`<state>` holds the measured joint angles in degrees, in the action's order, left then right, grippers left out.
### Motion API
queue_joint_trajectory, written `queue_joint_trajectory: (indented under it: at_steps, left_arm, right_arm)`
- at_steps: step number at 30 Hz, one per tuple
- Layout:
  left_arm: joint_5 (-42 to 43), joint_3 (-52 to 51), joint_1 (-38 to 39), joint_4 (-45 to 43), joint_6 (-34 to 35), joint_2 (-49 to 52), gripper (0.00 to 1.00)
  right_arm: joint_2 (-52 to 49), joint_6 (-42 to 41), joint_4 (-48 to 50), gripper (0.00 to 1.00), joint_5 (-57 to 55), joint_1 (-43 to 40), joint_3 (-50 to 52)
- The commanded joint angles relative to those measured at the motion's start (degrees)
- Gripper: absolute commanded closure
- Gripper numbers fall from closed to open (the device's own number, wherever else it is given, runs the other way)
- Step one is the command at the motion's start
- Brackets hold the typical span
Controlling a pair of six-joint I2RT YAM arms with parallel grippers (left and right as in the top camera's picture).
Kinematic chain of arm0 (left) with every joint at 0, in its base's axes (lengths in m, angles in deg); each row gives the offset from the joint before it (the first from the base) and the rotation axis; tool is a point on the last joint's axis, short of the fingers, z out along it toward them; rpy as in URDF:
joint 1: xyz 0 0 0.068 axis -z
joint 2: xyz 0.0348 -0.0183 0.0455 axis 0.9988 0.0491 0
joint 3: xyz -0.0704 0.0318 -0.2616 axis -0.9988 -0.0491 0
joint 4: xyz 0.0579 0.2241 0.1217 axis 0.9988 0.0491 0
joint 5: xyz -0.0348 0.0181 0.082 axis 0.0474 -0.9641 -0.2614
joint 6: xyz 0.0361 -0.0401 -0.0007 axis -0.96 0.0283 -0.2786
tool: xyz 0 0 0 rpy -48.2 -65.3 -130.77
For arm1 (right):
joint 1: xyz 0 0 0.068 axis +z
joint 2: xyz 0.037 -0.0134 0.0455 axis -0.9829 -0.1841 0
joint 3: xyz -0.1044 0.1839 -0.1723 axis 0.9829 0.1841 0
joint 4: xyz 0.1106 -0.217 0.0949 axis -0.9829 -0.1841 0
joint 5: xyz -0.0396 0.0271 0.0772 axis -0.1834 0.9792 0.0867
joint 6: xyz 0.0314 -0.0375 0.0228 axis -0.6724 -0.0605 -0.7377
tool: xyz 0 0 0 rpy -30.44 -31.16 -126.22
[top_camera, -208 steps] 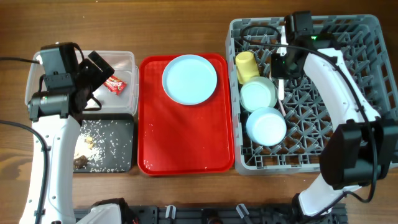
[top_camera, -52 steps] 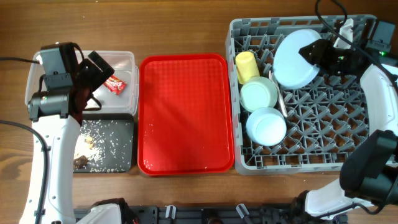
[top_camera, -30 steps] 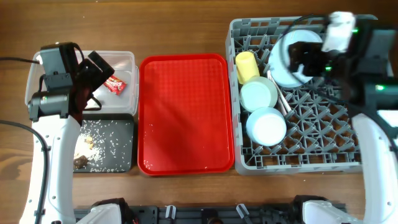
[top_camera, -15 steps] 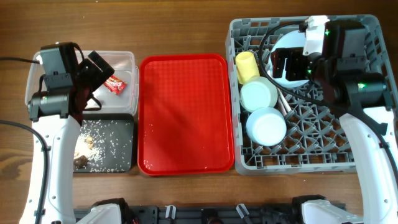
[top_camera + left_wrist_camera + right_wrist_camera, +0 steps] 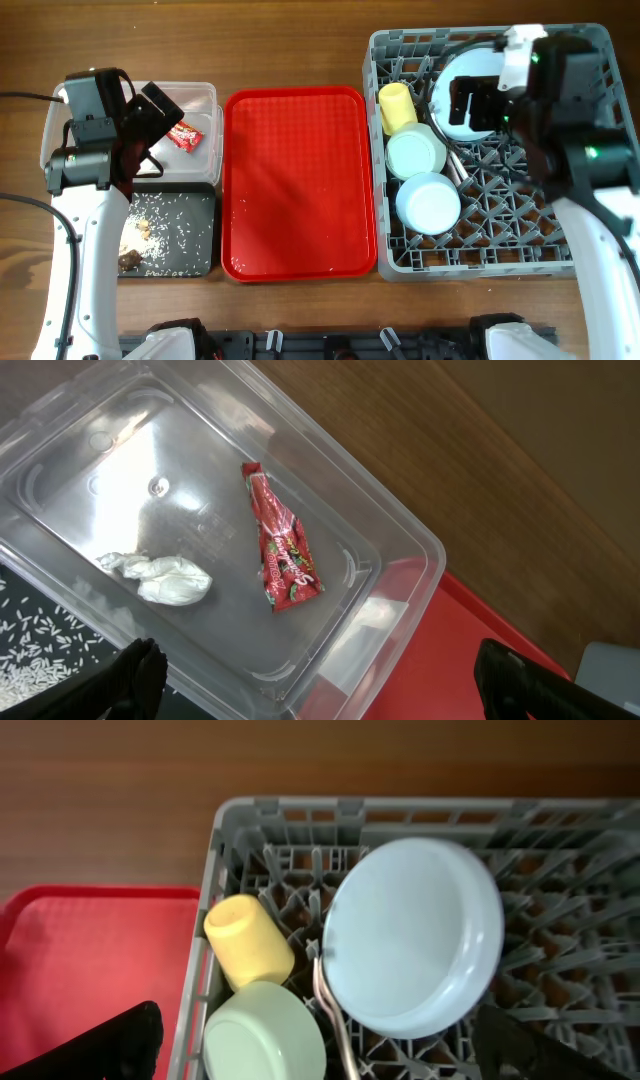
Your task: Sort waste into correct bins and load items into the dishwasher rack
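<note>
Black fingers spread wide marked the right gripper point(image 5: 325, 1045), which held nothing as it hung above the back of the grey dishwasher rack point(image 5: 560, 200). Just ahead of its fingers in the wrist view sat the light blue plate point(image 5: 415, 935), resting among the upright pegs and looking slightly tilted, free of any grip. Beside the plate, the small yellow cup point(image 5: 250, 940) lay in the rack's corner near the red serving tray point(image 5: 295, 180), and the pale green bowl point(image 5: 265, 1030) sat next to the cup. A thin utensil handle point(image 5: 335, 1010) ran between the plate and the green bowl; whether it was the fork or the spoon could not be told. Nearer the rack's front edge sat the light blue bowl point(image 5: 428, 203). Across the serving tray, the left gripper point(image 5: 325, 678) was likewise wide open and empty, poised over the clear tub point(image 5: 390, 550). Inside that tub lay the red snack wrapper point(image 5: 283, 545) and, a little apart from it, the crumpled white tissue point(image 5: 160, 575). The black tray point(image 5: 200, 250) sat touching the tub and held scattered white rice point(image 5: 165, 225) and brown bits point(image 5: 130, 260) on the wooden table point(image 5: 300, 40).
</note>
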<state>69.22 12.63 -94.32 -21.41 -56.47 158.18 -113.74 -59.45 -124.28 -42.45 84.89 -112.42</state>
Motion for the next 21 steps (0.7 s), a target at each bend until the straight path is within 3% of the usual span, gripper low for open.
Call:
queue_joint_trajectory:
  at_steps: [1,11,21]
  left_arm:
    - [0.07,0.55,-0.17,-0.13,0.5,0.0,0.0]
    - [0.07,0.55,-0.17,-0.13,0.5,0.0,0.0]
    - [0.07,0.55,-0.17,-0.13,0.5,0.0,0.0]
  right_arm:
    - [7.87,2.27,1.01,0.0,-1.88,0.17,0.0]
    - [28.04,3.5,10.47,0.0,2.95,0.17,3.76]
    - [59.69,2.89,34.82,0.0,4.5,-1.27,40.94]
